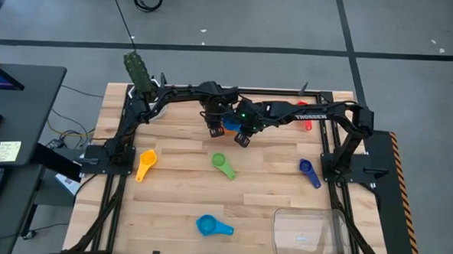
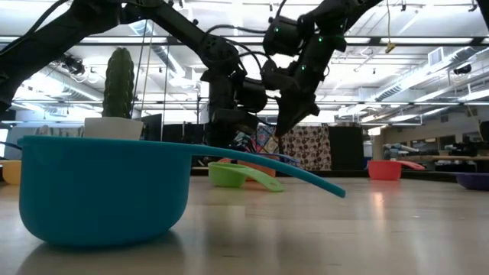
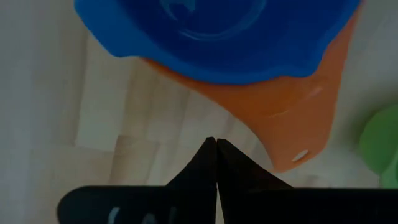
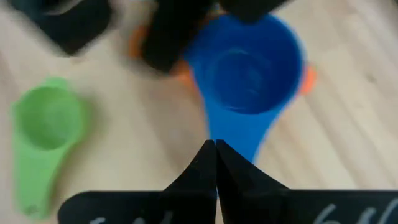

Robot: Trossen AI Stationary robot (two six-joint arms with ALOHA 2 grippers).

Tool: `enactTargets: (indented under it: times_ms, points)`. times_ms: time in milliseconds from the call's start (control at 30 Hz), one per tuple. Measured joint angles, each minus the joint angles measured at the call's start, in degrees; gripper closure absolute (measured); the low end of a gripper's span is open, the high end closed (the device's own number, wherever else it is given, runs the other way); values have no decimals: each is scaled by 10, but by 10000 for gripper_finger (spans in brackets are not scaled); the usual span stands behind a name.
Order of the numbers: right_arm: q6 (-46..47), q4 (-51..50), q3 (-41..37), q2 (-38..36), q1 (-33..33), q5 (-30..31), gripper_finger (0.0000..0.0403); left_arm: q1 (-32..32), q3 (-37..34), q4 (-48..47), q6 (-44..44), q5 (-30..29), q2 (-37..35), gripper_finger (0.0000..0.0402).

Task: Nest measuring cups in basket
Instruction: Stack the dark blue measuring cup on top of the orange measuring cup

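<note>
Risks, left to right: the cactus pot [image 1: 135,69] stands at the far left corner just beside the left arm's base and could be knocked by a wide swing. At centre back, the left gripper [image 1: 213,129] and right gripper [image 1: 242,138] hang close together over one stacked pair, a blue cup [image 1: 231,124] seated in an orange cup [image 3: 292,118]; both pincers are fully closed and grasp nothing, so a descent without opening would likely push the pair along the table [image 1: 177,209] rather than lift it, and the two arms, nearly touching, could collide. The clear basket [image 1: 310,232] sits at the near right corner, a short way in front of the dark blue cup but far from the yellow one, so some carries are long and a weak pinch on a short flat handle could drop a cup on the way. Count, left to right: cactus pot, one; yellow cup [image 1: 146,164], one; light blue cup [image 1: 211,226], one, near front centre; green cup [image 1: 222,164], one; blue-in-orange stack, two cups; red cup [image 1: 304,119], one, partly hidden by the right arm; dark blue cup [image 1: 309,173], one; basket, one, apparently holding no cups. Seven cups in all; grippers, two.
</note>
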Motion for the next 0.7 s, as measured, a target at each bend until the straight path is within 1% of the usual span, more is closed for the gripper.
enactTargets:
  times_ms: [100, 200, 300, 467, 700]
  points:
    - [-1, 3, -6, 10, -11, 40, 403, -1, 0, -1, 0, 0, 0, 401]
    - [-3, -2, -9, 16, -23, 53, 403, -1, 0, 0, 0, 0, 0, 401]
    - [-5, -16, -10, 24, -34, 45, 403, 0, 0, 0, 0, 0, 0, 401]
    - [-13, -10, -10, 36, -39, 33, 403, 0, 0, -6, -14, 0, 0, 401]
    - [-21, -3, -10, 54, -36, -24, 403, -1, 0, -9, -15, 1, 0, 401]
